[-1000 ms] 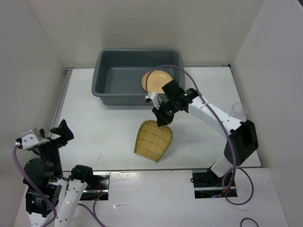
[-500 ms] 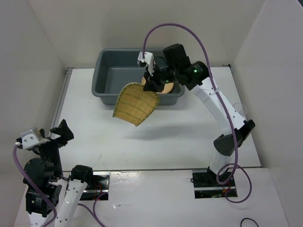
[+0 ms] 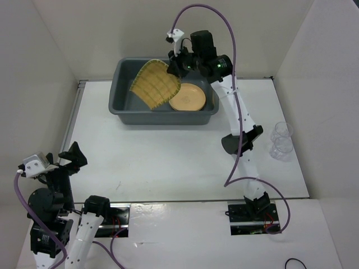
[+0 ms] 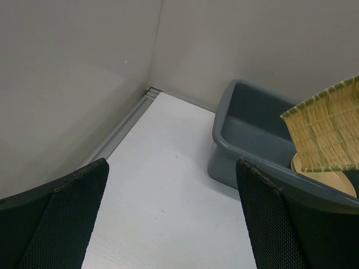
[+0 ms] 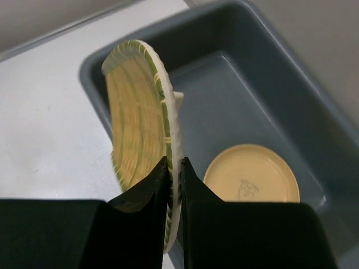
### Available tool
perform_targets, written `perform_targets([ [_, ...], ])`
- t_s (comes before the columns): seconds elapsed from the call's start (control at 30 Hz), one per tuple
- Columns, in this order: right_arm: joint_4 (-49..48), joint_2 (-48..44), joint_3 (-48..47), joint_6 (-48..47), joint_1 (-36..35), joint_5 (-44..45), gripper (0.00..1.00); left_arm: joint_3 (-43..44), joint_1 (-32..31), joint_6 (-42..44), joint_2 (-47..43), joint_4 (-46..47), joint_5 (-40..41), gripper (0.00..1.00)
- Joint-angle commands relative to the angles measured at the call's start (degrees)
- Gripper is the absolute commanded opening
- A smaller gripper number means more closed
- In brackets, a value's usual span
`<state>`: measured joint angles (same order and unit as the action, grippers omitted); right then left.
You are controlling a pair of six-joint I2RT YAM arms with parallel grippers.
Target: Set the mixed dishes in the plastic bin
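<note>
Right arm: reached up and across the counter (image 3: pixel 168 157), with your right tool (image 3: pixel 175 66) over the far side of the dark grey plastic bin (image 3: pixel 120 84).
- Tool clenched on the woven bamboo tray (image 3: pixel 154 84). In the wrist view both fingers (image 5: pixel 147 190) pinched one edge of the tray (image 5: pixel 137 129), one on each face.
- Tray hung tilted steeply, nearly edge-on to the wrist camera, over the left-middle of the bin's interior (image 5: pixel 269 67).
- I could not tell whether its low end touched the bin floor.

Bin contents: one round yellow-tan plate (image 3: pixel 188 98) lay flat on the floor at the right end, just beside the hanging tray. The wrist view showed a faint mark on the plate's face (image 5: pixel 251 174).

Left arm: folded back at the near left corner.
- Your left tool (image 3: pixel 70 157) was released, its two fingers (image 4: pixel 84 190) spread wide with nothing between them.
- Its camera looked along the counter to the bin's near-left corner (image 4: pixel 224 140), with the tray (image 4: pixel 331 131) above the rim and a sliver of plate (image 4: pixel 320 174) under it.

Outside the bin: two clear plastic cups (image 3: pixel 281 131) stood at the counter's right edge, just beside each other and well apart from the bin.
</note>
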<state>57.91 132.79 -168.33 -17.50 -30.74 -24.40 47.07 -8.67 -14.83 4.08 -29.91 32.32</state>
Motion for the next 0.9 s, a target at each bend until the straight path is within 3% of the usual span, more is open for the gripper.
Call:
perform_targets([
  [0.0, 0.3, 3.4, -10.2, 7.7, 2.7, 2.7, 0.0, 1.3, 0.2, -0.8, -1.0, 1.8, 0.5, 1.0],
  [0.37, -0.5, 10.2, -11.1, 14.6, 7.5, 12.5, 0.0, 0.7, 0.2, -0.8, -1.0, 2.3, 0.5, 1.0],
  [0.87, -1.0, 22.0, -11.1, 14.1, 14.4, 10.8, 0.0, 0.7, 0.2, -0.8, 2.9, 2.3, 1.0, 1.0],
])
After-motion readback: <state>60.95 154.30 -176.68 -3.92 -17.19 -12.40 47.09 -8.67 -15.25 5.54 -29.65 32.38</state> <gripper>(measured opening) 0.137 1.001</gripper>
